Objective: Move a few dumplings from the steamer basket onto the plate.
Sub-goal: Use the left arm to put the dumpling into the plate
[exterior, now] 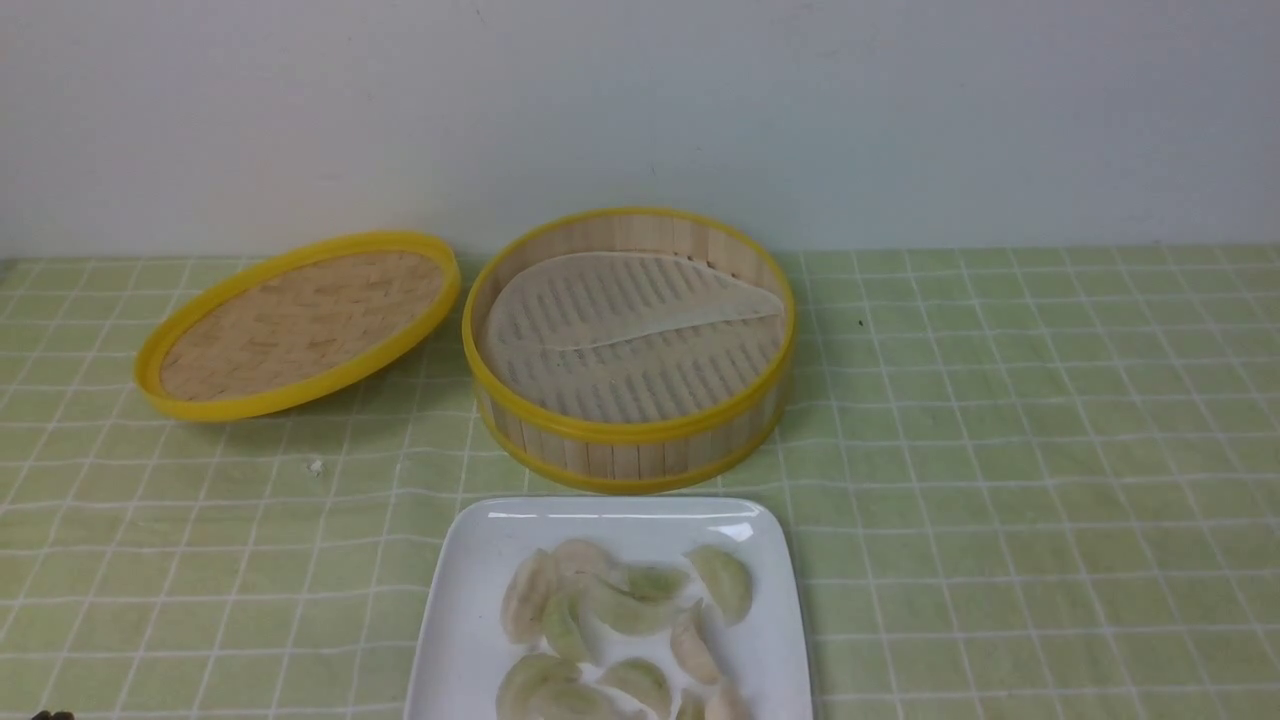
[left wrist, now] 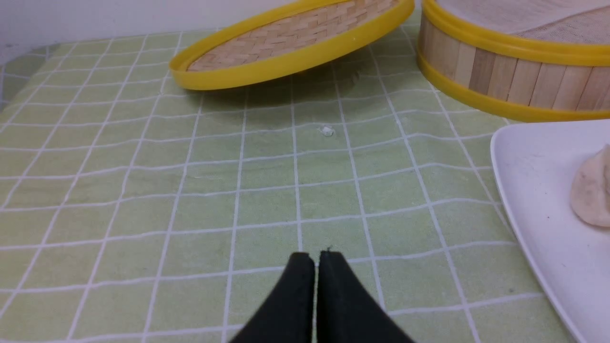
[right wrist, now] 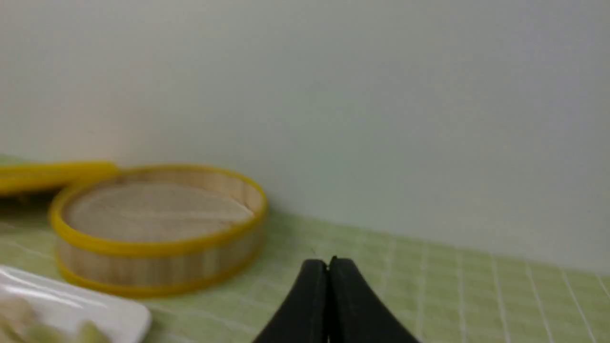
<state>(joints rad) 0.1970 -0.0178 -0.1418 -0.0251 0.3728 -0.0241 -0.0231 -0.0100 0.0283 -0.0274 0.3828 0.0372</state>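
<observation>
On my screens I list the following. Item one: the steamer basket [exterior: 628, 440], round bamboo with yellow rims, upright near the middle of the bench [exterior: 1000, 450], which wears a pale green checked cloth; inside I see only a whitish liner sheet [exterior: 620, 300] with its far part folded over, and no food. Item two: the plate [exterior: 470, 600], white and square with rounded corners, just in front of the basket on my side, its near part cut off by the frame edge. Item three: the dumplings [exterior: 625, 610], roughly ten pale green and cream crescents, all lying on the plate in a loose cluster, several overlapping. Item four: the lid [exterior: 300, 322], shallow, woven, yellow-rimmed, lying to the left of the basket and tilted, its basket-side edge raised off the cloth. Item five: a small white crumb [exterior: 316, 466] on the cloth in front of the lid. Item six: the left gripper [left wrist: 315, 257], black fingers pressed together with nothing between them, low above bare cloth left of the plate. Item seven: the right gripper [right wrist: 329, 263], fingers likewise pressed together and empty, above the cloth right of the basket; that view is blurred.
</observation>
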